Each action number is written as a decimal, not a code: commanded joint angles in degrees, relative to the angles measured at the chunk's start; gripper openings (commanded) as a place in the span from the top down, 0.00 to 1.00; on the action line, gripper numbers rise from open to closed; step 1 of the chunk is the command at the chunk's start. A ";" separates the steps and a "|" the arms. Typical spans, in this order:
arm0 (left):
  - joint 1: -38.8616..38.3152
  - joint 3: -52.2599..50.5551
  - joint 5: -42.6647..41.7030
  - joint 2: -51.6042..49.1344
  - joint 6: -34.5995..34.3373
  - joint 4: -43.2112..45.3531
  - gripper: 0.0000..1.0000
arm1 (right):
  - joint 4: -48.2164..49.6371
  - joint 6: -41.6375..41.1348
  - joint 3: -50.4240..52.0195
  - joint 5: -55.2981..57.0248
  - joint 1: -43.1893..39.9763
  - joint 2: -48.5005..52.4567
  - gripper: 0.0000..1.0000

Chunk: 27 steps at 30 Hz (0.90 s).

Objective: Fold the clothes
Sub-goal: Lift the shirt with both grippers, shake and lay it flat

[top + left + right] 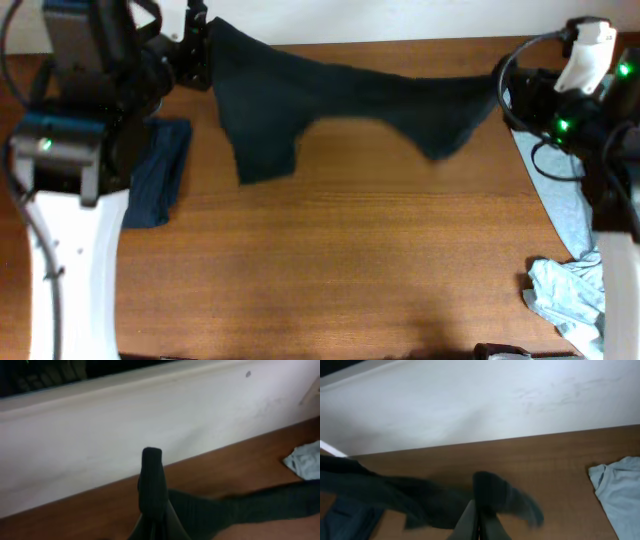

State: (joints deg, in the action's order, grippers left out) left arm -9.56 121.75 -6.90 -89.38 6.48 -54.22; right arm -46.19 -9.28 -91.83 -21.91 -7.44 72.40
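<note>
Clothes, item in hand — dark, near-black soft cloth shirt (300, 100), stretched taut in the air above the far edge of the brown wooden table (350, 260), with one sleeve hanging down from its left half.
Left gripper (198, 48): clamped on one end of the shirt.
Right gripper (503, 92): clamped on the other end.
Also present: crumpled light-blue cloth garment (565, 290) at the table's right edge; blue cloth garment (160, 175) at the left edge.
Step, as judged: spreading the shirt out before it is laid flat.
Next move calls for lowering both ends evenly onto bare wood — with tension kept so that no creases set.
</note>
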 commanded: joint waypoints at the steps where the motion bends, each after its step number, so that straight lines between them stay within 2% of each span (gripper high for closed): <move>1: -0.17 2.86 -0.81 7.23 1.16 -2.45 1.00 | -1.53 -0.68 -1.14 -0.37 0.31 -4.85 0.96; 16: -0.17 2.86 -0.22 24.57 1.11 -6.82 1.00 | -5.40 -0.72 -1.14 1.09 0.31 -18.75 0.96; 20: -0.17 2.80 5.35 23.19 0.87 -9.31 1.00 | -7.08 -0.72 -1.11 1.44 0.31 -18.03 0.96; 27: -0.17 2.80 5.77 10.67 0.90 -10.27 1.00 | -9.75 -0.68 -1.11 1.64 0.31 -7.67 0.96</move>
State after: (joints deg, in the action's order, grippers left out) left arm -9.58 124.95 -2.81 -70.19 6.66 -64.55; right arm -55.53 -9.28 -92.53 -21.69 -7.44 58.48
